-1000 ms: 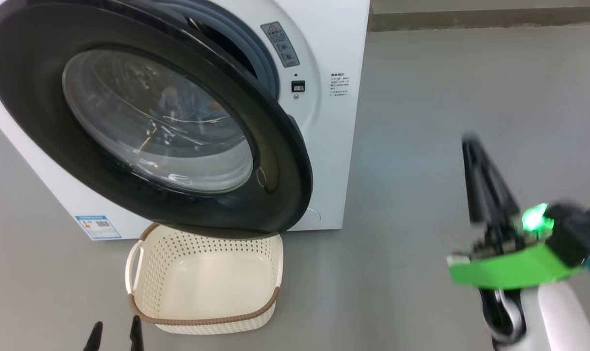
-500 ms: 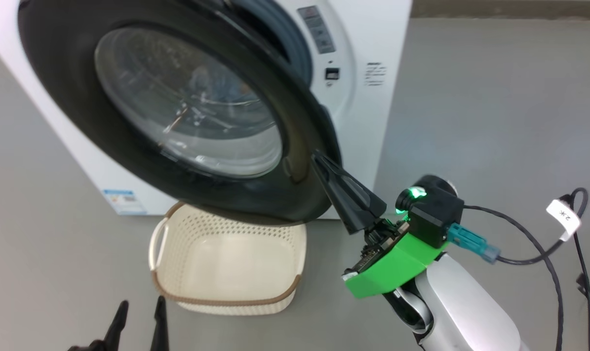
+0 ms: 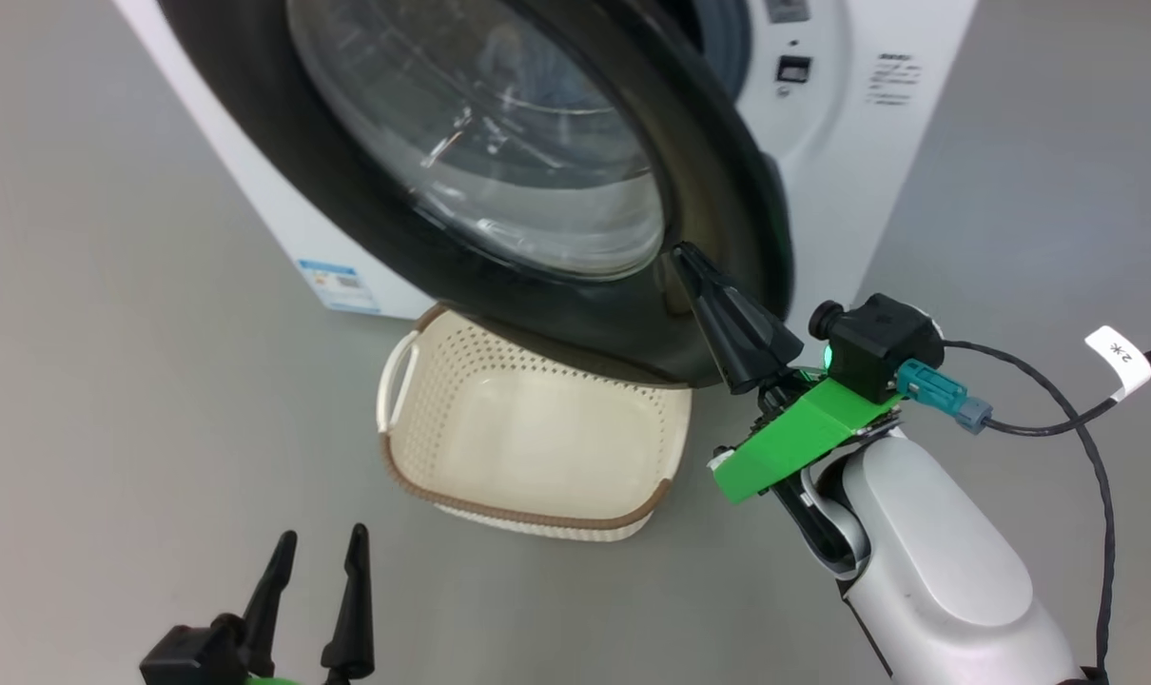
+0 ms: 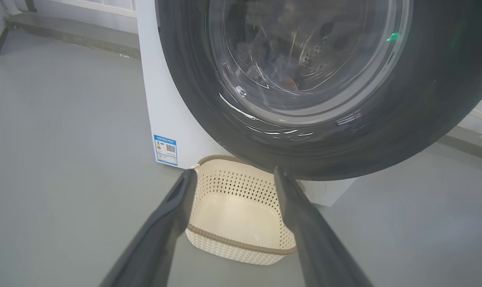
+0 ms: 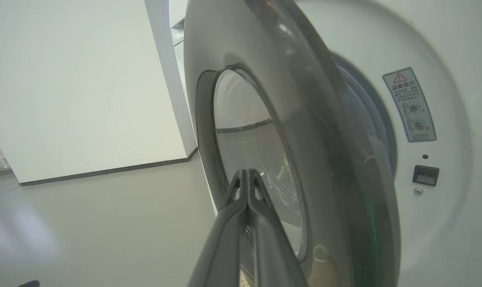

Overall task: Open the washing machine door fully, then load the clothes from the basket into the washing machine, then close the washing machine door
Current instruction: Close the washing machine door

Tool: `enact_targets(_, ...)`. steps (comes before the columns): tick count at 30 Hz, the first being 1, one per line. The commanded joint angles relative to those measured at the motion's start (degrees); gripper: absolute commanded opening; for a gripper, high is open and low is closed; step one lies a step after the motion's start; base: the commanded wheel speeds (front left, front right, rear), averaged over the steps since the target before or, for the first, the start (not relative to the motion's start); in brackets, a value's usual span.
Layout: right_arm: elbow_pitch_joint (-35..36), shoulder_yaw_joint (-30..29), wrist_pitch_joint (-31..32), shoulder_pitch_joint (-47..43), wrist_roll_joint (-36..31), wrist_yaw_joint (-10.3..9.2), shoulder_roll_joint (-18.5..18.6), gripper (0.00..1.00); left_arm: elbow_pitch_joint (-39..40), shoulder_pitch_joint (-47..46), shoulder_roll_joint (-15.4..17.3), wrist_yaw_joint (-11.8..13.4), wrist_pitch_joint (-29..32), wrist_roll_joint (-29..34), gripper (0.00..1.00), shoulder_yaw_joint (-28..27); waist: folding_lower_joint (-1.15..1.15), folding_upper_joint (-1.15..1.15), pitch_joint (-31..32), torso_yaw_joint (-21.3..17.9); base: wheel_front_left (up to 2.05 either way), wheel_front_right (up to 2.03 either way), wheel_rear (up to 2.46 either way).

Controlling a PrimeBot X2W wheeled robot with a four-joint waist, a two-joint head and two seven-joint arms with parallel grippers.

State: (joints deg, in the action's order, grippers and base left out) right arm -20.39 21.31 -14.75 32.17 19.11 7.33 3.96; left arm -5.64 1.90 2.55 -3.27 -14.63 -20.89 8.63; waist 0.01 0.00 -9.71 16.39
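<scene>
The washing machine (image 3: 861, 143) stands with its door (image 3: 366, 219) ajar, black rim and glass bowl facing me. My right gripper (image 3: 685, 252) is shut, and its tips are at the door's face, beside the glass. The right wrist view has the shut fingers (image 5: 247, 172) lying along the door (image 5: 304, 119) beside the glass. My left gripper (image 3: 314, 547) hangs open at the lower left, holding nothing. The basket (image 3: 528, 514) sits empty on the floor below the door. Through the glass, bluish clothes (image 4: 283, 75) with an orange spot lie in the drum. My open left gripper (image 4: 234, 171) frames the basket (image 4: 241, 243).
Grey floor lies all around. A blue label (image 3: 333, 281) marks the machine's lower corner. The latch socket (image 5: 425, 175) and a warning sticker (image 5: 410, 105) sit on the machine's front. A black cable (image 3: 1061, 409) with a white tag trails from my right wrist. A white panel (image 5: 85, 79) stands to the left of the door.
My right gripper swung in from the right, staying shut, until its tips were beside the door's glass. The whole head view has shifted, so the camera moved. The left gripper stayed open.
</scene>
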Motion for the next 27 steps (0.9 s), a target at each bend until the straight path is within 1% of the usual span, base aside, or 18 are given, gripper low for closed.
enact_targets(1,1.0,0.4,-0.3,1.5,-0.9,0.16,-1.0,0.00,1.1,-2.3,0.3,0.5,-0.4,-0.5,1.00,-1.8,-0.01,0.00,-3.1,3.7,0.00,0.00,0.00)
enact_targets(5,0.3,-0.5,-0.3,1.9,-1.1,0.16,-0.6,0.00,1.3,-2.4,0.3,0.6,-0.4,-0.8,1.00,-1.7,-0.01,0.00,-3.4,4.8,0.00,0.00,0.00)
enact_targets(8,0.2,-0.7,-0.3,2.3,-1.2,0.16,-0.4,0.00,1.3,-2.3,0.3,0.6,-0.4,-1.0,1.00,-1.7,-0.01,0.00,-3.9,5.0,0.00,0.00,0.00)
enact_targets(27,0.1,-3.2,-0.3,7.1,-3.5,0.16,2.3,0.00,0.7,-3.3,0.3,0.2,-0.4,-2.3,1.00,-1.2,-0.01,0.00,-8.3,3.7,0.00,0.00,0.00)
